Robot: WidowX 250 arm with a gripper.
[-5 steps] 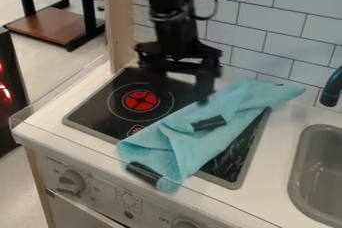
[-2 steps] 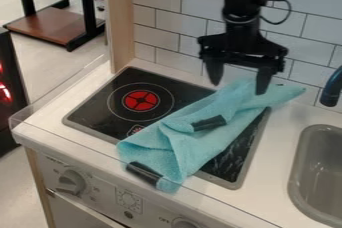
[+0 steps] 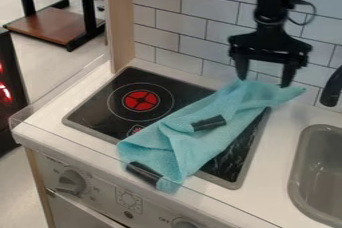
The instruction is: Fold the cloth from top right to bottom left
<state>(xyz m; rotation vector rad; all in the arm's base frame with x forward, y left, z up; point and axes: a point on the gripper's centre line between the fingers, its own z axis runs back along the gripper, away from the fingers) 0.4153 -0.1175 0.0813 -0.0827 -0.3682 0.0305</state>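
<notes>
Turquoise cloth [image 3: 230, 102] lies slantwise over the stovetop [image 3: 100, 111], mid-frame. At its upper-right end hangs the gripper [image 3: 265, 82], spread and empty. Grasping that corner seems the step; next: lower, close, draw it toward the frame's lower left.

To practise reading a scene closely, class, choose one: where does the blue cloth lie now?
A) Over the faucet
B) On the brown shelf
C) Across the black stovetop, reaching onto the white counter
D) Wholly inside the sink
C: the cloth covers part of the black stovetop, and its upper right end rests on the white counter.
</notes>
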